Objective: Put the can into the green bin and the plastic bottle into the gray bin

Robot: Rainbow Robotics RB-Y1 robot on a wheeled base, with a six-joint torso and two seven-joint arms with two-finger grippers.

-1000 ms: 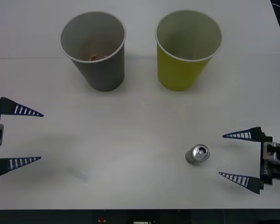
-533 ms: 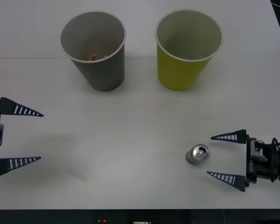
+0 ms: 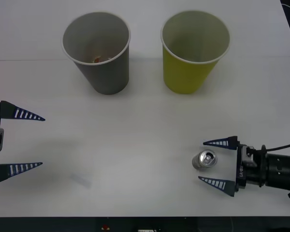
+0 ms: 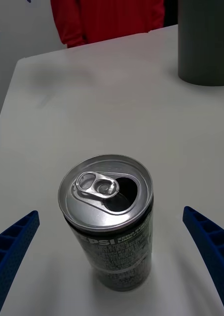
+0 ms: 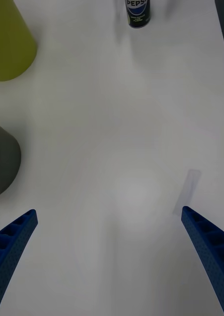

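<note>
The right gripper (image 3: 210, 163), fingers spread wide, flanks the small dark aluminium can (image 3: 204, 160) standing upright on the white table (image 3: 135, 140) without touching it. The left gripper (image 3: 26, 141) rests open at the table's left edge.

Robot lab bench, plain white table (image 3: 145, 125); paper-cup test bins

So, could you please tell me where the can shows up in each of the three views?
Front view: the can stands low and right of centre, between the open right gripper's fingers.
Right wrist view: centre.
Left wrist view: top edge.
Shared landmark: the gray bin.
</note>
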